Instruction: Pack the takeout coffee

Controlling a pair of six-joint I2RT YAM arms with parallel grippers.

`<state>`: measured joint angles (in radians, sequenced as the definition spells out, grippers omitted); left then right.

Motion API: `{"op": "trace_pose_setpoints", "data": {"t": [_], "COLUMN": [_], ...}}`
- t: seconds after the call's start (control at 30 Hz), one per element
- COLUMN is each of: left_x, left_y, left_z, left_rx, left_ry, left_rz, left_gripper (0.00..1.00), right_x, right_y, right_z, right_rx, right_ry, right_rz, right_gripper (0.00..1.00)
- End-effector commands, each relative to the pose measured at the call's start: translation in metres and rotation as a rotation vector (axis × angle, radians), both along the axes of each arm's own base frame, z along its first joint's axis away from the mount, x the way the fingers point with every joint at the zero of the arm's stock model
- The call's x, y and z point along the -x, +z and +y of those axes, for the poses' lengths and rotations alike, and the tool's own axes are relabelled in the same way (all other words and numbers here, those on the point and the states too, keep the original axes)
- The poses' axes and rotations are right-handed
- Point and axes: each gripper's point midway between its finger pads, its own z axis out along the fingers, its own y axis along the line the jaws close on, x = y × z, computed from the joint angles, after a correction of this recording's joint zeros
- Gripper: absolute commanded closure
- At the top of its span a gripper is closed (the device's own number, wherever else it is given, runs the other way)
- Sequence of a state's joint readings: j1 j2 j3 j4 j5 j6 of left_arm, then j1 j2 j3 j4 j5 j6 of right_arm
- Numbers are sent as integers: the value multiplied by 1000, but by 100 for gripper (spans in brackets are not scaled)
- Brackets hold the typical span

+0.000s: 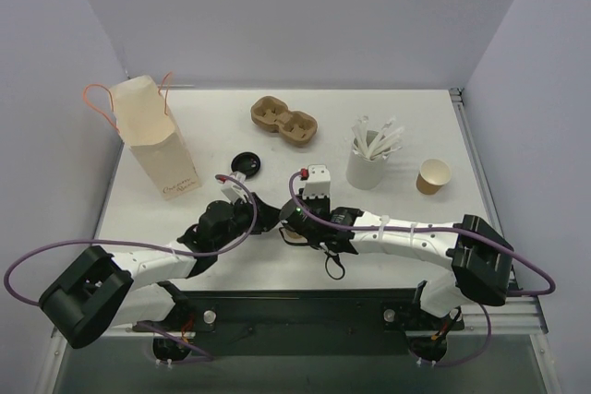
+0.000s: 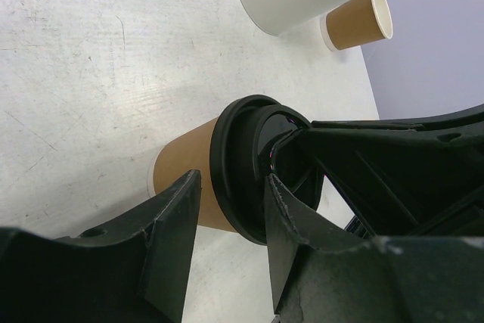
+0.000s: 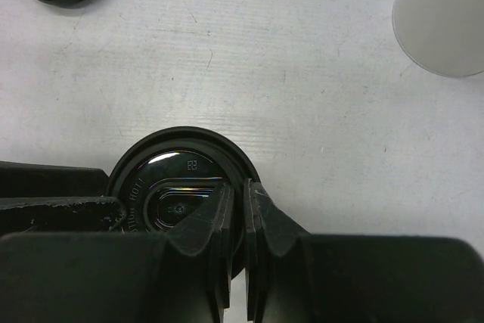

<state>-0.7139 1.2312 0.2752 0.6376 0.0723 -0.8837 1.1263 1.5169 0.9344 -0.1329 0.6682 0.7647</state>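
The takeout coffee [image 1: 432, 175], an open kraft cup with a white inside, stands at the right; it also shows in the left wrist view [image 2: 355, 24]. A second kraft cup [image 2: 185, 164] wears a black lid [image 3: 174, 164] and stands at the front middle, mostly hidden under both grippers in the top view. My right gripper [image 3: 243, 187] is shut on the lid's rim [image 2: 238, 149]. My left gripper [image 2: 233, 187] is partly open, its fingertips close against the side of this lidded cup, one by the body and one by the lid.
A loose black lid [image 1: 246, 165] lies just behind the grippers. A taller white cup of sticks [image 1: 367, 168] stands right of centre. A brown two-hole carrier [image 1: 284, 120] sits at the back. A paper bag [image 1: 152, 140] stands at the back left.
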Motion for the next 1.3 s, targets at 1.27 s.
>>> {"op": "trace_pose_setpoints", "data": {"t": [1.27], "left_x": [20], "left_y": [-47], "left_z": [15], "left_rx": [-353], "left_ry": [-81], "left_rz": [143], "left_gripper": [39], "right_x": [7], "right_y": [-12], "right_z": [-8], "right_rx": [-33], "right_ry": [107], "right_rz": [301], "right_gripper": [81]}}
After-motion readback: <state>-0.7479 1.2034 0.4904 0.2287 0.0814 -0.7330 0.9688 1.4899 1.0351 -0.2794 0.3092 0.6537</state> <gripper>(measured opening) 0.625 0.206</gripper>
